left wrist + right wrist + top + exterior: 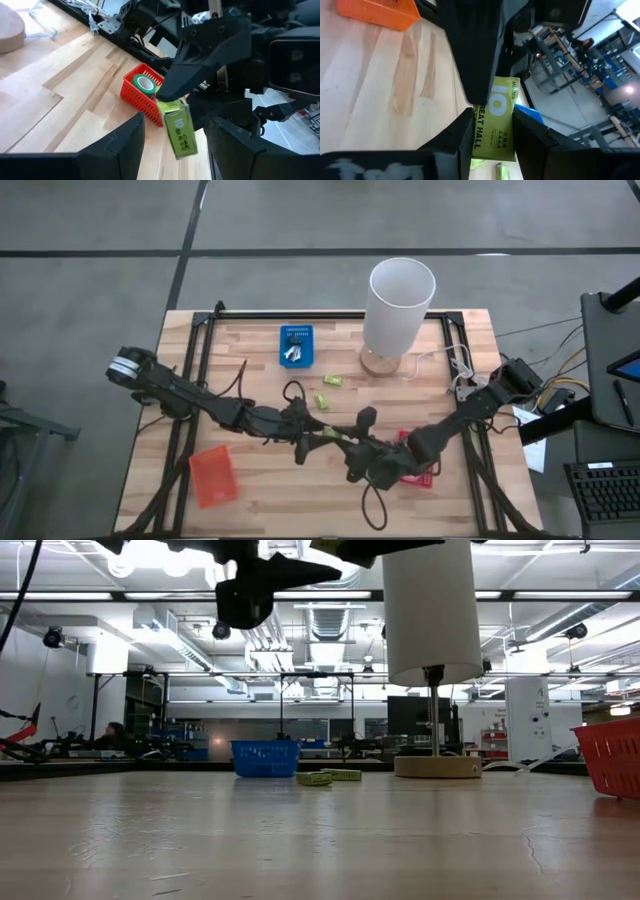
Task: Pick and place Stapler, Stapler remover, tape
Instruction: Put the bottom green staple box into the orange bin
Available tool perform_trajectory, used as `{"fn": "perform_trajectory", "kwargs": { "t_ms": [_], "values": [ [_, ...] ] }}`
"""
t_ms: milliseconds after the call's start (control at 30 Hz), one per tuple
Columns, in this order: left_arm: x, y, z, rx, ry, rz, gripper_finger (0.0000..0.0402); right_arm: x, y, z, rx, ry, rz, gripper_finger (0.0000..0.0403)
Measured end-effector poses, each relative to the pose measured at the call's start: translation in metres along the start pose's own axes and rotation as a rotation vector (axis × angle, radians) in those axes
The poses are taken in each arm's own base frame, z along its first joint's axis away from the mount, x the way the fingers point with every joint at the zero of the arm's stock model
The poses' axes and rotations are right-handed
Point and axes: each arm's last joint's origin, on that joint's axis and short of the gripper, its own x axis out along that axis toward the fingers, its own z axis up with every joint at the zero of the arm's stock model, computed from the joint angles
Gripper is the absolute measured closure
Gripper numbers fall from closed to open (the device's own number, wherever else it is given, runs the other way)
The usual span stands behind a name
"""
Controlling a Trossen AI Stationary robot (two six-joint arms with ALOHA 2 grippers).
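Right end effector [172, 97] grips a green staple box [179, 127], long axis pointing between the left end effector's [175, 145] half-open fingers.

The wooden table [260, 370] stands on a grey concrete floor [90, 290] crossed by dark seams. Beyond its far edge, the low view opens onto a large workshop hall: long strip lights [200, 597] and grey ducts [330, 625] run under the ceiling, shelving [140, 705] and cluttered benches [100, 745] line the back, and white pillars [525, 715] rise at the sides. A black desk with a keyboard [605, 490] sits just beside the table.
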Motion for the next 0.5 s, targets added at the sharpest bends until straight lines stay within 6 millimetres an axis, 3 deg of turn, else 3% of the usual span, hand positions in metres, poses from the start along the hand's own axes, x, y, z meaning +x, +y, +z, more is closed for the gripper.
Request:
{"fn": "perform_trajectory", "kwargs": {
  "t_ms": [500],
  "values": [
    [0.0066, 0.0012, 0.0003, 0.003, -0.034, -0.037, 0.0221, 0.0020, -0.0005, -0.0021, -0.117, 0.006, 0.000, 0.0292]
  ]
}}
